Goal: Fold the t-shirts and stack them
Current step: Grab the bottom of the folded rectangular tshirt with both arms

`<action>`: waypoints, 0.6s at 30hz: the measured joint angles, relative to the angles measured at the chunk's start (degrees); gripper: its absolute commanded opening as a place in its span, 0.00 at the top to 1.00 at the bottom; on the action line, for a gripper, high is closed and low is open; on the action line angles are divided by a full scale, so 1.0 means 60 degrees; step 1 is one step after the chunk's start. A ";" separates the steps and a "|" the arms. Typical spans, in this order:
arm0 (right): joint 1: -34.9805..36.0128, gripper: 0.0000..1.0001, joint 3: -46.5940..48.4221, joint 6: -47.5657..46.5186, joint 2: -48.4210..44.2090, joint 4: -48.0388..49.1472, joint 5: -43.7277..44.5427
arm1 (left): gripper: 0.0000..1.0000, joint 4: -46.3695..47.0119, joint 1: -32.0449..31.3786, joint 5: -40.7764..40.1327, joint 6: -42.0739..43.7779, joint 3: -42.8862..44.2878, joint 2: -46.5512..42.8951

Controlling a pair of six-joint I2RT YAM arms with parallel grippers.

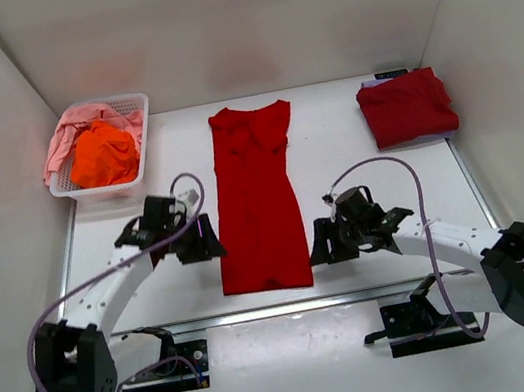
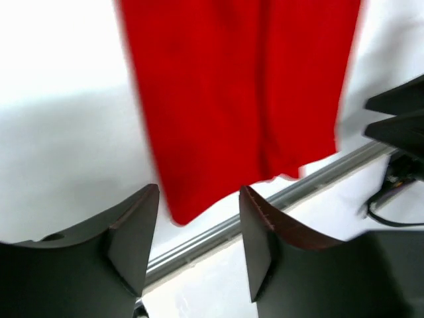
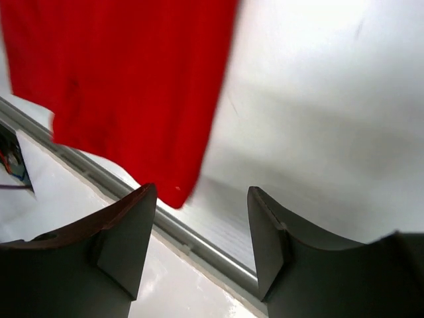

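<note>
Left gripper (image 2: 200, 199) and right gripper (image 3: 202, 195): jaws apart on both, nothing held, flanking the near end of the long red cloth t-shirt (image 1: 257, 197), which lies flat mid-table as a narrow strip. Folded dark red t-shirt (image 1: 407, 106) far right. White plastic basket (image 1: 129, 106) far left holds a crumpled orange shirt (image 1: 105, 155) and a pink shirt (image 1: 64, 139).

Your laid-out t-shirt (image 1: 258, 202) lies lengthwise down the middle of the table (image 1: 359, 169), hem nearest the arms, with the left gripper (image 1: 204, 239) just beside it on its left and the right gripper (image 1: 319, 245) on its right. Far left sits the basket (image 1: 136, 104) holding crumpled shirts (image 1: 102, 153); far right, the folded t-shirt (image 1: 407, 106).
</note>
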 measured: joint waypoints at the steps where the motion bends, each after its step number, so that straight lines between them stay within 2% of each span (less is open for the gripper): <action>1: 0.0062 0.45 -0.0222 0.0168 -0.0007 0.0040 -0.0025 | 0.35 0.0240 -0.0044 0.0040 -0.0117 -0.0601 -0.0342; 5: 0.0390 0.45 -0.0780 0.0772 -0.0146 0.0597 -0.0200 | 0.34 0.0984 -0.0106 -0.0051 -0.0692 -0.2506 -0.1326; 10: 0.0841 0.45 -0.1002 0.1468 0.0040 0.1410 -0.0302 | 0.35 0.1916 -0.0484 -0.0058 -0.1341 -0.3417 -0.1461; 13: 0.1111 0.49 -0.0998 0.1821 0.0426 0.1982 -0.0364 | 0.38 0.2667 -0.0554 0.0062 -0.1840 -0.3905 -0.1581; 14: 0.1184 0.54 -0.0984 0.1927 0.0568 0.2182 -0.0408 | 0.40 0.2936 -0.0597 0.0044 -0.1996 -0.4011 -0.1621; 15: 0.1268 0.83 -0.0965 0.1971 0.0718 0.2328 -0.0401 | 0.67 0.3166 -0.0648 0.0044 -0.2120 -0.4105 -0.1625; 16: 0.1402 0.83 -0.0940 0.2164 0.0998 0.2652 -0.0503 | 0.67 0.3570 -0.0780 0.0066 -0.2324 -0.4258 -0.1617; 17: 0.1479 1.00 -0.0929 0.2204 0.1140 0.2761 -0.0477 | 0.81 0.3741 -0.0809 0.0087 -0.2404 -0.4317 -0.1592; 18: 0.1534 1.00 -0.0929 0.2157 0.1319 0.2794 -0.0459 | 1.00 0.3934 -0.0827 0.0109 -0.2499 -0.4411 -0.1545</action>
